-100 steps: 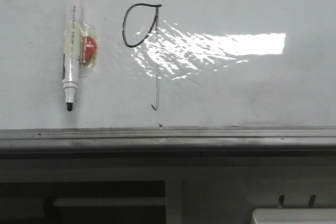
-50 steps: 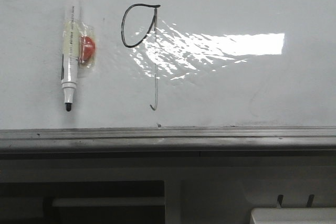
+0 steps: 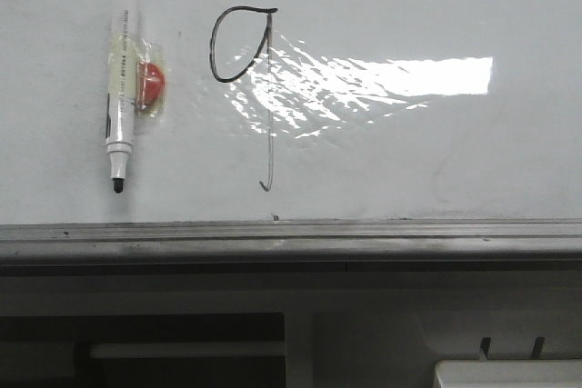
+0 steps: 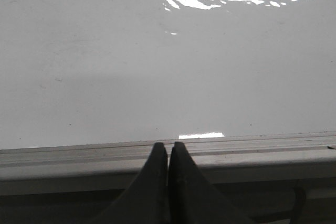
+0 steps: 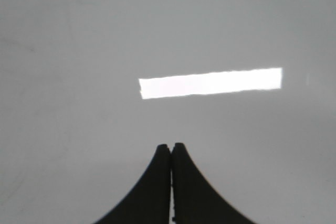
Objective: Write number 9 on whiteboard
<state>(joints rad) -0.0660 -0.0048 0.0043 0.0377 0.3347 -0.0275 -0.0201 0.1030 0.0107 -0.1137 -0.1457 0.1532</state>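
Observation:
The whiteboard (image 3: 409,161) fills the front view, glossy white-grey with a bright glare patch. A thin black number 9 (image 3: 266,88) is drawn on it, loop on top, long tail ending in a small hook. A black-and-white marker (image 3: 122,79) lies left of the 9, tip toward the near edge, with a taped red piece at its side. No gripper shows in the front view. My left gripper (image 4: 168,146) is shut and empty over the board's grey edge strip (image 4: 262,153). My right gripper (image 5: 171,146) is shut and empty over bare board (image 5: 79,51).
A dull grey metal strip (image 3: 291,238) runs along the board's near edge. Below it is dark structure, with the rounded corner of a white tray-like object (image 3: 505,374) at the lower right.
The front view has barely shifted since a second ago. The marker and the 9 keep their places on the board.

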